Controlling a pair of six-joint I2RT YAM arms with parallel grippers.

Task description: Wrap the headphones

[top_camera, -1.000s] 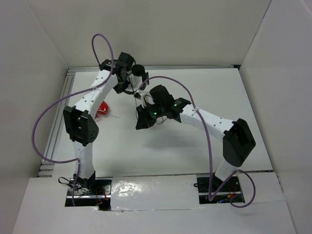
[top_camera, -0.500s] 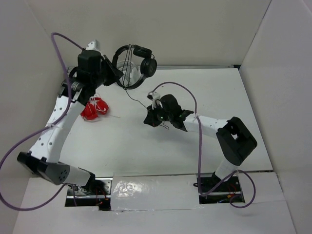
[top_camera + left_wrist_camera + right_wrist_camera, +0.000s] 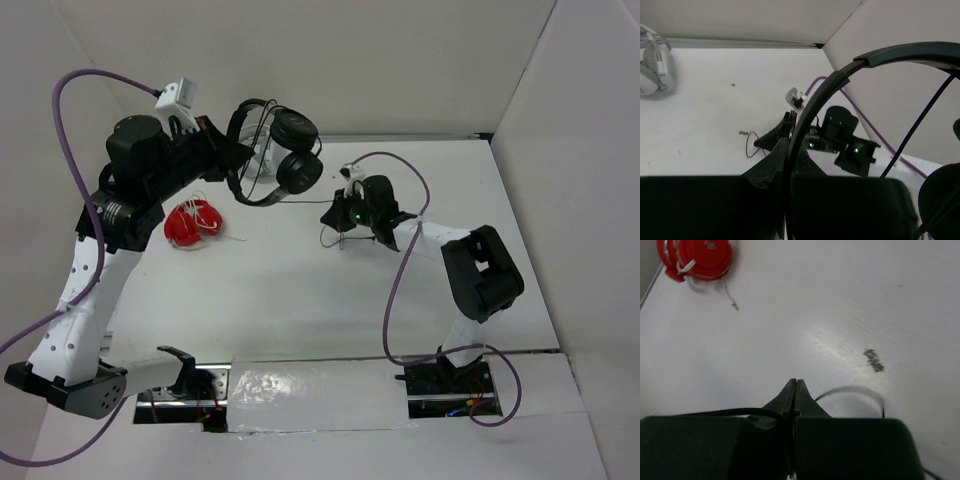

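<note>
Closest to the bases, the right gripper (image 3: 794, 390) sits low over the white table (image 3: 850, 300) with its jaws pressed flat together. The thin black cord (image 3: 852, 387) shows on both sides of them, so I'd say it's pinched, with a loose loop curling off onto the table.

Off to the left is a red round plastic thing with a thin white wire (image 3: 195, 222), not part of this job.

Further back and up in the air, the left gripper (image 3: 789, 150) is clamped on the slim headband of the small black on-ear headphones (image 3: 298, 172), earcups dangling.

Way back sit bulky white-grey over-ear headphones (image 3: 652, 65).

My worry is that the cord between the arms looks nearly taut. Pulling apart could yank it out of the pinch or twist the headband loose, and that loop could snag.
</note>
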